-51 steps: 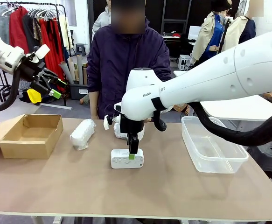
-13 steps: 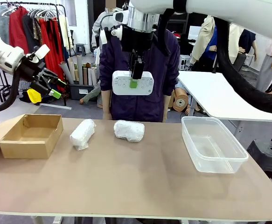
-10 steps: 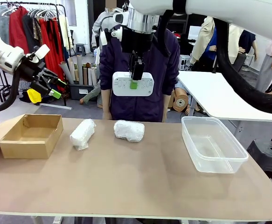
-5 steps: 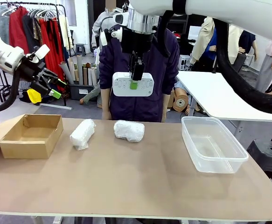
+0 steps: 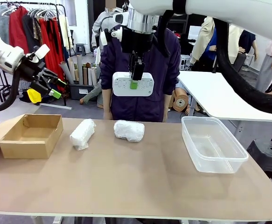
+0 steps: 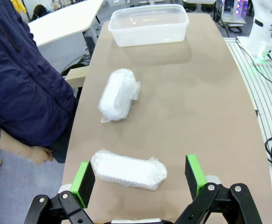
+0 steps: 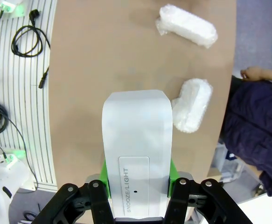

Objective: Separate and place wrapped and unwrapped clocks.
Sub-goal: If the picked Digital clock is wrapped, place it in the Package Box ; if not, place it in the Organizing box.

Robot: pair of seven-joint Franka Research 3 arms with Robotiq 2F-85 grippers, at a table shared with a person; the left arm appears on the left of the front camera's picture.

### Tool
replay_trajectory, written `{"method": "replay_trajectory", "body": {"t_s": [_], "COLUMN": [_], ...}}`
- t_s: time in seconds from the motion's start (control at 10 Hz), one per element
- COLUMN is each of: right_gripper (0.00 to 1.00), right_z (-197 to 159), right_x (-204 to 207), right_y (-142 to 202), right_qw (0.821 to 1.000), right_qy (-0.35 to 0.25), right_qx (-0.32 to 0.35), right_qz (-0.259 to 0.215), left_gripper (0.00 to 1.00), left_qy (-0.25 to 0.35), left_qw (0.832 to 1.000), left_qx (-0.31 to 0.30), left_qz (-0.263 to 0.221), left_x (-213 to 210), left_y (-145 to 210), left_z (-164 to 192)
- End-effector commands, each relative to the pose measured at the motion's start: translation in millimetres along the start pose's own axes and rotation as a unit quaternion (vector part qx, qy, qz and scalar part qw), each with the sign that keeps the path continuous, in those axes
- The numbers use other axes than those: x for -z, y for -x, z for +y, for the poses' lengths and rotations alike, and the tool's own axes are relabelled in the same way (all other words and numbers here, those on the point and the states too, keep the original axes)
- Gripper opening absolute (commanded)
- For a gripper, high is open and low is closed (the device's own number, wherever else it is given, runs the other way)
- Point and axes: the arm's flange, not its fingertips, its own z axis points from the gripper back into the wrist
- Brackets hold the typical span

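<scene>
Bare white clock (image 5: 147,85) hangs high above the desk (image 5: 140,186), in front of the person's torso, clamped in the right claw (image 5: 135,81). The 2 green pads press on its front and back faces at mid-length. It looks like light, stiff, smooth plastic, so it may slip. A hold across the thin depth at the middle probably keeps it balanced.

Its long axis lies level, running left to right across the desk. The SNOOZE/LIGHT bar points up toward the wrist.

2 bubble-wrapped bundles lie on the desk below: 1 (image 5: 82,133) near the cardboard box (image 5: 26,150) with its long axis running away from the robot, 1 (image 5: 129,130) lying crosswise. They look soft and yielding, best taken across the short width.

A clear tub (image 5: 187,135) sits at the right. The left claw (image 5: 55,87) hangs above the box, fingers apart.
</scene>
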Motion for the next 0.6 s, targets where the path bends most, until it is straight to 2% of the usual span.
{"method": "replay_trajectory", "body": {"t_s": [0.0,0.2,0.4,0.5], "right_gripper": [0.00,0.00,0.00,0.00], "right_z": [0,0,7,12], "right_x": [-4,0,-21,-22], "right_y": [0,0,34,49], "right_qw": [1.000,1.000,0.999,0.996], "right_qy": [0.003,0.000,-0.020,-0.029], "right_qx": [0.001,0.000,0.035,0.077], "right_qz": [-0.002,0.000,-0.013,-0.021], "left_gripper": [1.00,1.00,1.00,1.00], "left_qy": [-0.001,-0.001,-0.001,-0.001], "left_qw": [1.000,1.000,1.000,1.000], "left_qx": [0.001,0.001,0.001,0.001], "left_qz": [0.000,0.000,0.000,0.000], "left_x": [-1,-1,-1,-1], "left_y": [-1,-1,-1,-1], "left_z": [0,0,0,0]}}
